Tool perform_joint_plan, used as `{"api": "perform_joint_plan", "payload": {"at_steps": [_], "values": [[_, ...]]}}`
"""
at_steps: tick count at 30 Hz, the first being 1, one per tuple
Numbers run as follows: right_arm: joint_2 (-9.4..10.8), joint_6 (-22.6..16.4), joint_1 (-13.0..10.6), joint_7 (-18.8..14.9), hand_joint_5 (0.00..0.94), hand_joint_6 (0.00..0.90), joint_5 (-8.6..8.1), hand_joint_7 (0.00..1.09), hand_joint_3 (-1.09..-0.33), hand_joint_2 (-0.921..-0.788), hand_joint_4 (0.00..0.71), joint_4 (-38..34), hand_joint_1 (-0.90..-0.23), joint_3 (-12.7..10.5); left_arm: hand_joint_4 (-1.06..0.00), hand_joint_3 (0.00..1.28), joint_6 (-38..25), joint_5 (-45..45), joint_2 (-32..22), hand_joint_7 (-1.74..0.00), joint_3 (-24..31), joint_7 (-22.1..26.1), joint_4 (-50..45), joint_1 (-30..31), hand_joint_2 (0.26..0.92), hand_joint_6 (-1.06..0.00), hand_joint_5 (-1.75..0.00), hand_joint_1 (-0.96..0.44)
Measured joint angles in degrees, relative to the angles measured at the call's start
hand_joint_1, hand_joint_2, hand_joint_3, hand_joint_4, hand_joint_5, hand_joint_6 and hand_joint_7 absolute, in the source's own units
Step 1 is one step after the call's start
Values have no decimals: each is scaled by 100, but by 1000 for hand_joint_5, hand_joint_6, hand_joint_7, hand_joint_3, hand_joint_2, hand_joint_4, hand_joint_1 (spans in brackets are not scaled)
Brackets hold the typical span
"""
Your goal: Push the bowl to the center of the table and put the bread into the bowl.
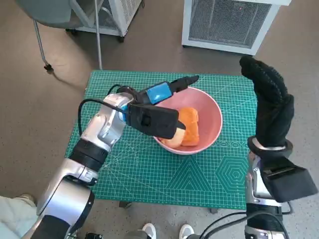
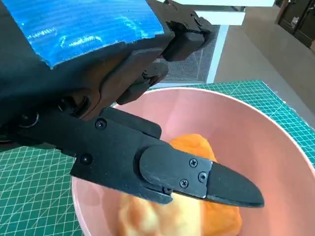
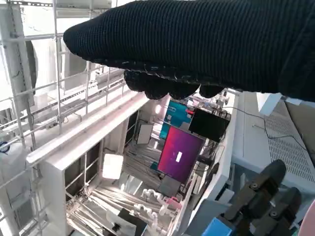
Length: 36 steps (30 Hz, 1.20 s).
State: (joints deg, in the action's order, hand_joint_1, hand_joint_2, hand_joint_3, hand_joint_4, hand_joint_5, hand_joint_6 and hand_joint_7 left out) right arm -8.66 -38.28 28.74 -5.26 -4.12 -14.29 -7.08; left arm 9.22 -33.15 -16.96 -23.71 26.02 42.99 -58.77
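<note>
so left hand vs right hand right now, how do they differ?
The left hand is black with blue tape and reaches over the pink bowl above the bread. The right hand wears a knitted glove and is raised off to the bowl's side, over the table's edge. Neither holds anything.

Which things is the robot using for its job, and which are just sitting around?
For the job:
pink bowl
bread, already in the bowl
left hand, over the bowl
green mat

Just around:
right hand, raised, holding nothing
white cabinet
chair
</note>
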Motion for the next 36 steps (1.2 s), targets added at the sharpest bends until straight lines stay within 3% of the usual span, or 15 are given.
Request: {"api": "perform_joint_plan", "payload": {"at_steps": [8, 17, 23, 26, 28, 31, 36], "values": [[12, 0, 0, -1, 2, -1, -5, 608, -802, -921, 315, 0, -530, 30, 1, 2, 153, 31, -70, -33, -7, 30, -7, 48, 636, -73, 1, -262], [19, 0, -2, -1, 2, -1, -11, 611, -801, -921, 315, 1, -526, 47, 1, 16, 226, 153, -133, -36, 103, -17, -56, 216, 670, -86, 1, -438], [17, 0, -20, 0, 2, -1, -11, 612, -802, -921, 315, 29, -522, 46, 1, 44, 903, 1300, -188, -36, 883, 37, -59, 493, 747, -88, 1, -543], [16, 0, -20, 0, 2, -1, -11, 612, -803, -921, 315, 62, -517, 43, 1, 44, 1508, 1995, -83, -33, 1386, -20, 177, 587, 841, -83, 1, -663], [16, 4, -20, 0, 2, -1, -10, 612, -804, -921, 315, 89, -517, 43, 1, 114, 1963, 2444, 49, -34, 1728, -107, 398, 650, 888, -87, 1, -745], [19, 47, -20, 19, 1, -1, -2, 611, -804, -921, 314, 150, -520, 44, -2, 230, 2522, 3127, 301, -40, 2228, -187, 630, 780, 910, -102, -1, -790], [41, 192, -12, 109, 1, -1, 18, 610, -805, -921, 314, 318, -522, 49, -20, 306, 3020, 4114, 766, -49, 2911, -333, 600, 1114, 919, -128, -8, -801]]}}
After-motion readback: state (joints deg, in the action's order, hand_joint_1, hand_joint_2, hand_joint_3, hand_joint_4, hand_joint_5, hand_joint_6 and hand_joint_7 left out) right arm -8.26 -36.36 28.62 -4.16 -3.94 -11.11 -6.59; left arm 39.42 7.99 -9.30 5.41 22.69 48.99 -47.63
